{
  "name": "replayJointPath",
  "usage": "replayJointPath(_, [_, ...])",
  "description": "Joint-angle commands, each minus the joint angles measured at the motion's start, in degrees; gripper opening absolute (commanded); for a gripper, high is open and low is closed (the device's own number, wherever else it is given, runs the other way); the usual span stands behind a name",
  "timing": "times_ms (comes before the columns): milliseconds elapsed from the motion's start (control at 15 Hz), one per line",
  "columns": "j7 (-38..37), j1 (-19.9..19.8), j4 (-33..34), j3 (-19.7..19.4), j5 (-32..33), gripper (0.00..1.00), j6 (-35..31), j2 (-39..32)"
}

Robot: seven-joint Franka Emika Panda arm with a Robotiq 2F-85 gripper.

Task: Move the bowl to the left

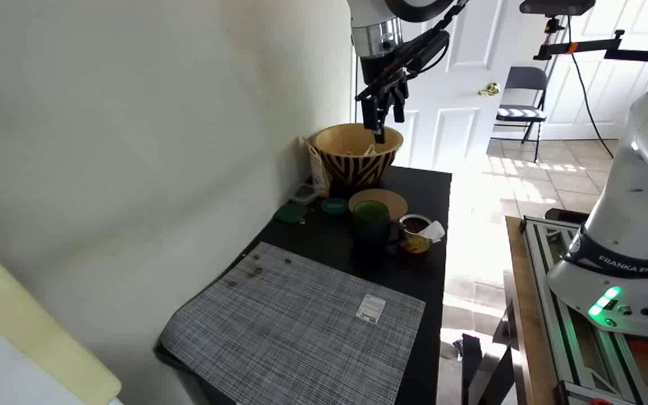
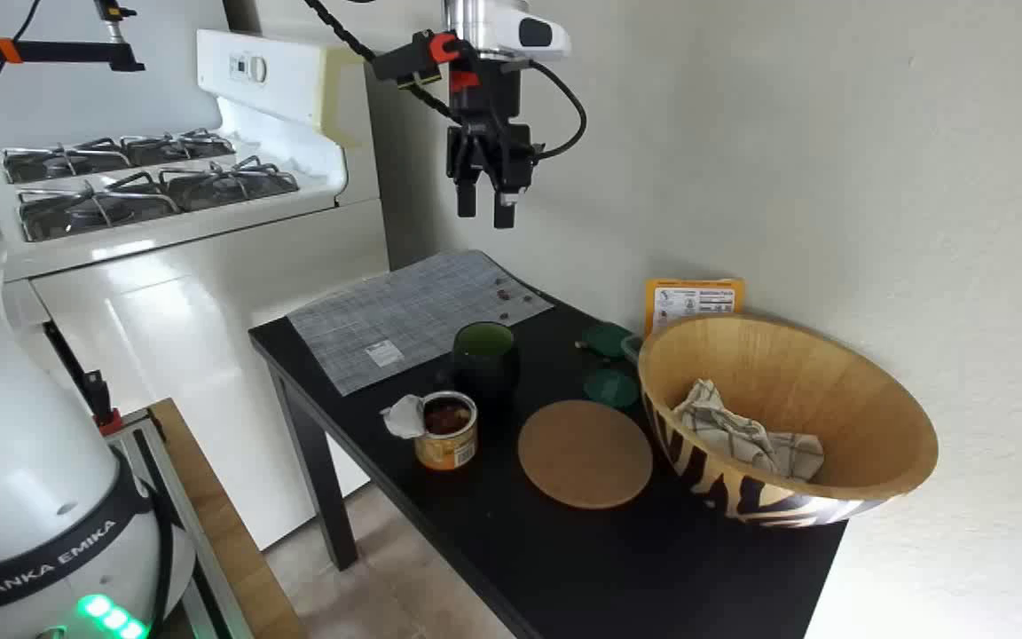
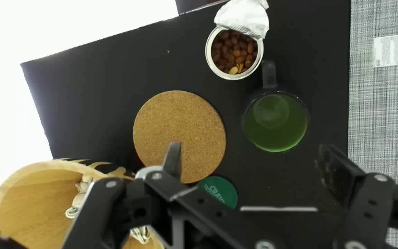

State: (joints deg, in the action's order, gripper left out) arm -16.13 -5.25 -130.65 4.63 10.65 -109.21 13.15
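In an exterior view, the black table (image 2: 697, 568) takes the lower middle of the frame, and the wooden bowl (image 2: 813, 386) stands on it at the right. The claw (image 2: 485, 217) hangs in the upper middle, its fingers (image 3: 174, 159) well spread in the wrist view. The dark mug (image 2: 484, 373), green inside, stands near the centre.

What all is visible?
Table: 1, black, by wall
Bowl: 1, striped tan, on table
Cloth: 1, beige, in bowl
Package: 1, orange, beside bowl
Container: 1, clear, near wall
Discs: 2, green, near wall
Mug: 1, green, on table
Nut can: 1, yellow, beside mug
Trivet: 1, tan, beside mug
Placemat: 1, grey, on table
Label: 1, white, on placemat
Stove: 1, white, background
Chair: 1, grey, background
Camera: 1, black, background
Arm: 1, white, over table
Claw: 1, black, above table
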Motion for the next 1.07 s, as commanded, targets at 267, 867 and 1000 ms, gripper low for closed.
replayJointPath(267, [-0.96, 0.93, -0.91, -2.04, -0.69, 1.00, -12.02, -1.04])
replayJointPath(867, [-8.31, 0.18, 0.78, -4.69, 11.85, 1.00, -47.26, -19.27])
replayJointPath(1000, [-12.69, 1.80, 1.74, -7.46, 17.44, 1.00, -48.32, -23.94])
